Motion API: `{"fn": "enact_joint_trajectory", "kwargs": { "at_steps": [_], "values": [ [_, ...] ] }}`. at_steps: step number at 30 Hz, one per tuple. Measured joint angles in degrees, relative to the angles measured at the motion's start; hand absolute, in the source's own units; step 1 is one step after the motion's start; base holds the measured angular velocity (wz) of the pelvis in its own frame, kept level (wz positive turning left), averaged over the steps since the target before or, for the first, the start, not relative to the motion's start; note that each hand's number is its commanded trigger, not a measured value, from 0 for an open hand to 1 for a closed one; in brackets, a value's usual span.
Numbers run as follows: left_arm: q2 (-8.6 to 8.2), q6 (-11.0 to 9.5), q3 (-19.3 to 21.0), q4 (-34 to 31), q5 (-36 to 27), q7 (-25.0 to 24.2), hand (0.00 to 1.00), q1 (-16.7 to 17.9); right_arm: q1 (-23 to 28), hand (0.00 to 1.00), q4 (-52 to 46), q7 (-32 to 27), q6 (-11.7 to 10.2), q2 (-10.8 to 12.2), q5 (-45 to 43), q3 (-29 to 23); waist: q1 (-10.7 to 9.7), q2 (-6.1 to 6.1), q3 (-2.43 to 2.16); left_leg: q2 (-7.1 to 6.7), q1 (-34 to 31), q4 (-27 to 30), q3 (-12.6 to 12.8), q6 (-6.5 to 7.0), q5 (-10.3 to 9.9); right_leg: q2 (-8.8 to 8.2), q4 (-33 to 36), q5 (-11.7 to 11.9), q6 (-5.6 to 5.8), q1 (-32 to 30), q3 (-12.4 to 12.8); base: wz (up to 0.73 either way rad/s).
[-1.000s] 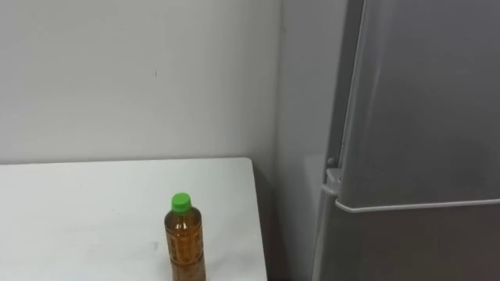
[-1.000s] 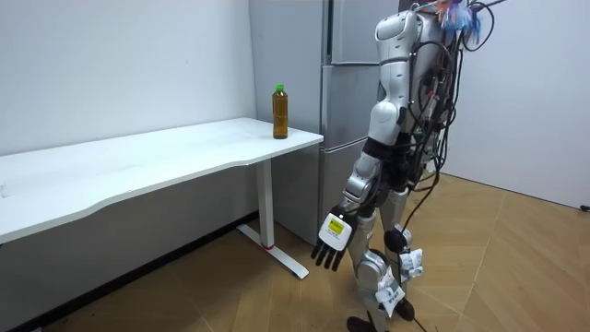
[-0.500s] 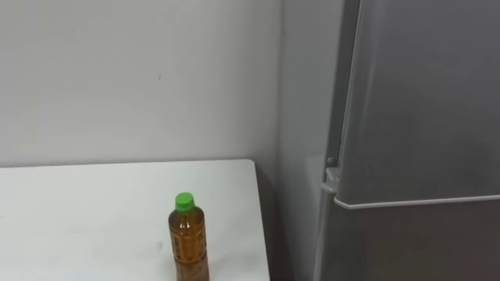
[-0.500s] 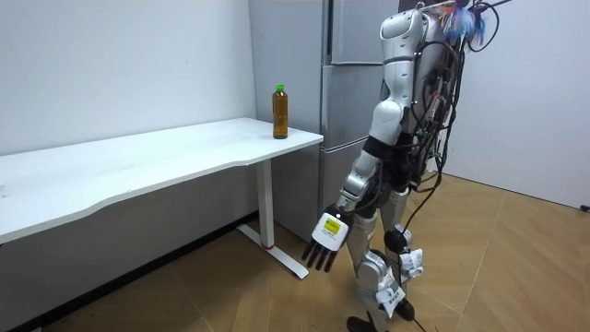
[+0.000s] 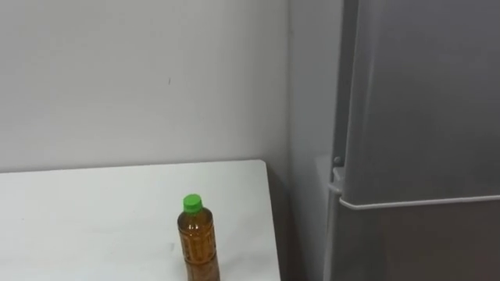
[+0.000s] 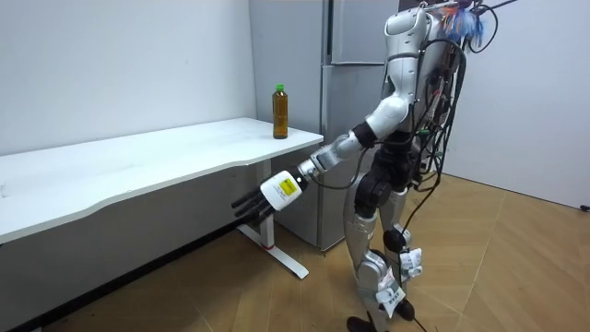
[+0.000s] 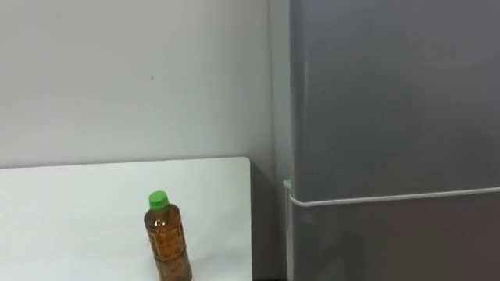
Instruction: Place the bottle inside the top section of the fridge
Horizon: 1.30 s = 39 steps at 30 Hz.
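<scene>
A bottle (image 5: 198, 244) of amber drink with a green cap stands upright near the right end of the white table (image 5: 94, 211); it also shows in the right eye view (image 7: 166, 246) and the room view (image 6: 280, 112). The grey fridge (image 5: 422, 117) stands just right of the table, with both doors shut and the seam between upper and lower door (image 5: 414, 204) in view. In the room view I stand in front of the fridge (image 6: 343, 101). My left hand (image 6: 267, 196) is stretched forward with straight fingers, below the table's edge, holding nothing.
A narrow gap separates the table's right end from the fridge's side (image 5: 308, 140). A plain wall (image 5: 141, 78) runs behind the table. The table's leg (image 6: 267, 207) stands close behind my left hand. Wooden floor (image 6: 479, 267) spreads out behind me.
My left arm has swung up and forward from beside my leg to about table height. The eye view has shifted slightly; the bottle and fridge have not moved.
</scene>
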Motion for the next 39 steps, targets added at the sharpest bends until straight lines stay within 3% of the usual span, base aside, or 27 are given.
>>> {"fn": "enact_joint_trajectory", "kwargs": {
  "at_steps": [1,5,11,16,21,28,36,39],
  "values": [
    [0.01,0.09,1.09,-3.43,0.00,0.89,0.00,0.01,0.06,0.00,-0.08,-0.23,0.01,0.04,-0.04,0.00,0.52,0.10,-0.14,0.02,0.06,0.05,0.00,0.00,0.00,0.02,0.05,0.00,0.00,0.16,0.13,0.00],
    [0.98,0.02,2.34,-17.31,0.12,4.12,0.00,-0.17,0.90,0.00,-0.07,-0.52,0.03,0.29,0.01,-0.02,1.05,-0.13,-0.01,0.08,0.03,0.18,-0.37,0.00,0.00,-0.01,0.03,0.02,0.01,0.25,-0.07,0.03],
    [1.98,-0.12,3.38,-32.37,0.46,6.12,0.00,-1.17,1.09,0.00,-0.24,-1.62,0.04,0.59,-0.10,-0.01,0.94,0.59,0.09,-0.01,0.00,0.12,-0.87,0.01,-0.01,0.04,0.06,0.03,-0.01,0.45,-0.42,0.03],
    [1.98,0.16,3.37,-38.74,0.50,5.75,0.00,-1.88,1.09,0.00,-0.14,-1.86,0.30,0.53,0.04,0.03,0.09,0.88,0.33,0.01,-0.09,0.19,-1.09,0.00,-0.01,0.10,0.02,0.03,-0.01,0.41,-0.69,0.02],
    [1.96,0.14,1.94,-44.02,0.94,3.40,0.00,-5.70,0.35,0.00,-0.15,-1.85,0.45,0.66,0.31,0.46,-0.90,0.61,0.39,-0.04,-0.60,0.47,-1.29,0.00,0.00,0.04,0.17,0.04,-0.02,0.38,-0.77,0.01],
    [1.94,0.13,-3.78,-51.21,0.51,-3.94,0.00,-10.02,-0.30,0.00,-0.33,-1.74,0.37,1.05,0.50,0.80,-3.04,0.27,0.71,-0.18,-0.78,0.52,-1.28,0.02,0.01,-0.04,0.03,0.05,-0.01,0.28,-0.76,0.00],
    [1.87,2.17,-9.09,-53.01,-1.41,-15.61,0.00,-14.11,-1.58,0.00,-0.23,-1.45,0.43,1.06,0.20,1.93,-5.17,0.09,0.58,-0.09,-1.16,0.51,-0.63,0.02,0.03,0.07,0.12,0.04,-0.01,-0.56,0.34,-0.06],
    [1.87,2.25,-10.47,-53.01,-2.49,-19.43,0.00,-16.06,-1.68,0.00,0.06,-1.35,0.45,1.07,0.26,2.47,-5.40,-0.18,0.30,-0.04,-0.94,0.51,-0.05,0.01,0.03,0.06,0.08,0.05,-0.01,-0.56,0.73,-0.07]
  ]
}}
